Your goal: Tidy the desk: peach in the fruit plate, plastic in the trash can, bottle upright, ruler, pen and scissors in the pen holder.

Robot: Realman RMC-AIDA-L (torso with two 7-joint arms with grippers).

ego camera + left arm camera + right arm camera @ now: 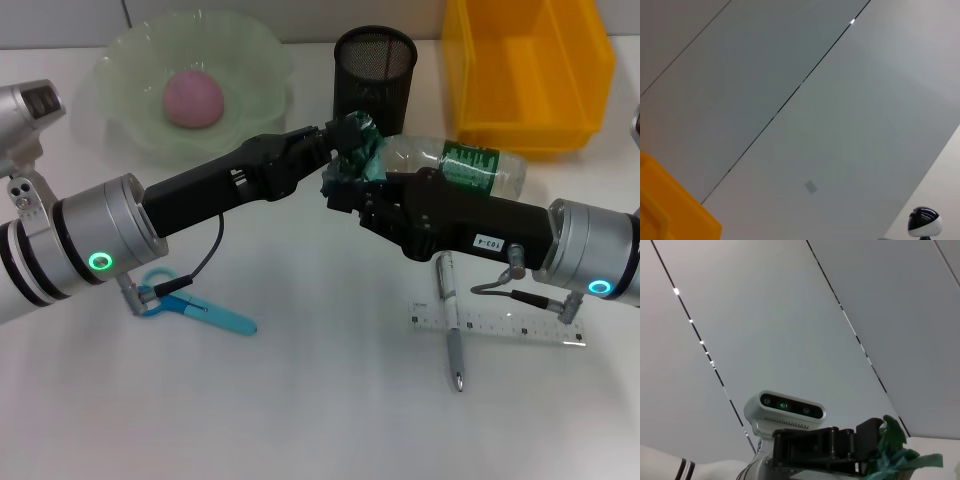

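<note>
Plastic (358, 150) between left pincer (338, 138) and right pincer (345, 190), mid-desk (300, 400)

Pale flat panels, split by thin dark seams.
In the left wrist view, grey-white panels (850, 115) carry dark seams (790, 98); one has a small grey square patch (811, 187). Near its edge sits a rounded white-and-black device (924, 222), too small to identify.

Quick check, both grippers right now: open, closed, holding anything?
Left gripper: closed on the crumpled green plastic, above the desk.
Right gripper: at the same plastic; grip cannot be told.
</note>
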